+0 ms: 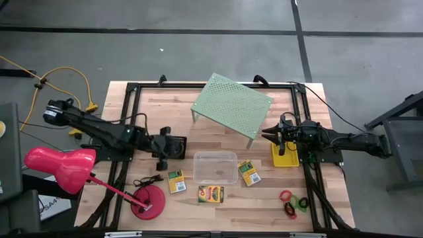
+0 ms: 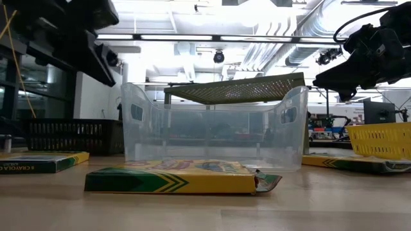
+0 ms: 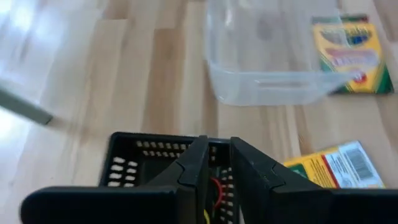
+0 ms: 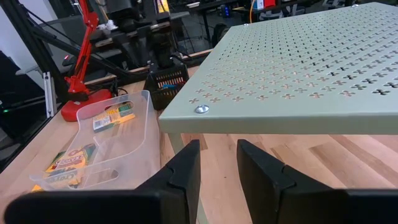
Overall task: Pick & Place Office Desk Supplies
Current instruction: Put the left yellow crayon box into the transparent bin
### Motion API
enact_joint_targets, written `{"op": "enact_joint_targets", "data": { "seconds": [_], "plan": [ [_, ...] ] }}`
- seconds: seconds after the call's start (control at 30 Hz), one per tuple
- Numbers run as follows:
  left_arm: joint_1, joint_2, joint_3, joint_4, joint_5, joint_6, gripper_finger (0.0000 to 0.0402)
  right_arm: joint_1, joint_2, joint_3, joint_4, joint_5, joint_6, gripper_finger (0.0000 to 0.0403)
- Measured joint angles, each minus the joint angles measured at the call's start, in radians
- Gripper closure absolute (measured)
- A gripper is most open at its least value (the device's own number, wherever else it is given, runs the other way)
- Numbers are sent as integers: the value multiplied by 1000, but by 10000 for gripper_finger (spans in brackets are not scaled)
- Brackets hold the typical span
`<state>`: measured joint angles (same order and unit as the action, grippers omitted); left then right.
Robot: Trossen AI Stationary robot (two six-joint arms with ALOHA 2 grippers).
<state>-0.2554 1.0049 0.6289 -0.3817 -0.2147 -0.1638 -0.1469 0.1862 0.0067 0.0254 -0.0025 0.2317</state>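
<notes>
Closest to your low camera lies a green-and-yellow card box (image 2: 173, 179) flat on the wood, with the clear tub (image 2: 212, 131) standing just behind it. You can see two more card boxes at the edges, one far left (image 2: 40, 161) and one far right (image 2: 350, 163), the black mesh tray (image 2: 70, 136) behind on the left and the yellow basket (image 2: 382, 141) on the right. Both arms hang dark in the upper corners.

From above, you have the left gripper (image 1: 160, 147) over the mesh tray (image 1: 177, 147). Your right gripper (image 1: 268, 137) sits above the yellow basket (image 1: 286, 158), its tips reaching toward the pale green perforated shelf (image 1: 232, 106). The tub (image 1: 215, 167) stands mid-table with a box on each side (image 1: 176, 180) (image 1: 248, 172) and a third (image 1: 211, 194) in front. Red, green and black rings (image 1: 292, 201) lie at the front right, well apart from the tub. The pink-red desk lamp (image 1: 63, 169) leans over the front left corner.

Your left wrist camera shows the fingers (image 3: 194, 168) parted by only a narrow slit directly over the mesh tray (image 3: 134, 158), with nothing gripped; the tub (image 3: 267, 56) lies beyond.

Your right wrist camera shows its fingers (image 4: 183, 171) slightly apart and empty, near a shelf (image 4: 298, 68) leg, with the tub (image 4: 106, 149) farther off.
</notes>
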Motion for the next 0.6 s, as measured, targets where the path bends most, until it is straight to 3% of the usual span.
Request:
{"op": "enact_joint_targets", "data": {
  "seconds": [0.33,0.6],
  "plan": [
    [-89,114,0,180,54,35,338,0,0,0,0,0,0,309],
    [-104,166,0,211,82,60,338,0,0,0,0,0,0,309]
  ]
}}
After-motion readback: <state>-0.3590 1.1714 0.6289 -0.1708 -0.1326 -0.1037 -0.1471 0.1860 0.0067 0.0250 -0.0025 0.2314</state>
